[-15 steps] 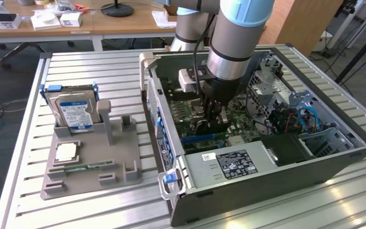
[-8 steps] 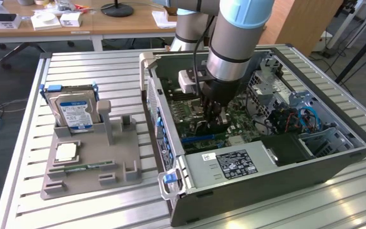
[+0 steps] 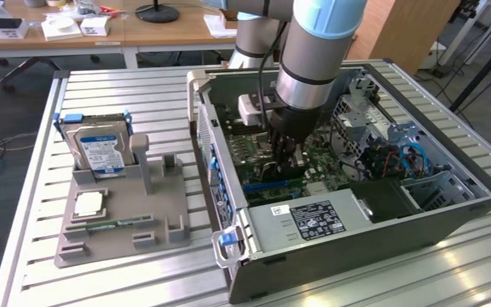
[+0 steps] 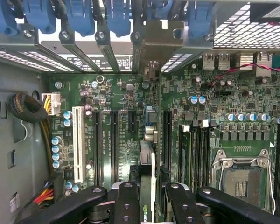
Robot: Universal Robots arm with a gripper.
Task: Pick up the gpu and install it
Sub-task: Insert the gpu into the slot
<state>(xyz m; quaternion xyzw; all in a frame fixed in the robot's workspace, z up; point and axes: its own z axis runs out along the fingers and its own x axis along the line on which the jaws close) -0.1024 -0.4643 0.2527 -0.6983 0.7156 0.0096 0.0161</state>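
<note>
Holding the gpu (image 4: 147, 163) edge-on, gripper (image 4: 151, 189) clenched on it, over the motherboard (image 4: 107, 93) inside open computer case (image 3: 399, 243).

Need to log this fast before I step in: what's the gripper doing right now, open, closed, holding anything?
Gripper: closed on the gpu, which it holds edge-on over the motherboard.

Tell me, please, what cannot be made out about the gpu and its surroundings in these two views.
- Wrist view: the gpu is seen edge-on, so its own body hides its connector edge.
- Wrist view: the end effector is cut off by the frame edge.
- Exterior view: the label text on the hard drive is too small to read.
</note>
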